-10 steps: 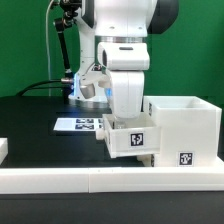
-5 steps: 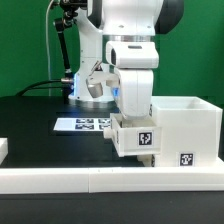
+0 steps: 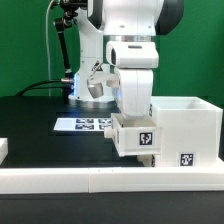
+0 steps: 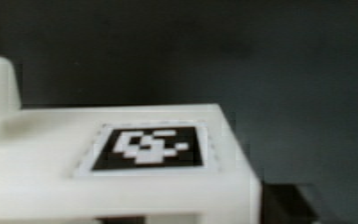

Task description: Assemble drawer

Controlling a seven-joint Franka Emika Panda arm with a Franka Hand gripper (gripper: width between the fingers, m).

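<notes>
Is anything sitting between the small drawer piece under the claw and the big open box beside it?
Nothing visible does. The small drawer piece already sits close against the side of the open box, with no loose part between them. The arm hides the claw, so its grip is unclear.

The exterior view is bright and mostly sharp, with a blue glow in the middle left. The wrist view is blurry and dim, dark across the top

Robotics lab: green backdrop [image 3: 25,45], black table [image 3: 40,125], marker board [image 3: 82,124].
</notes>
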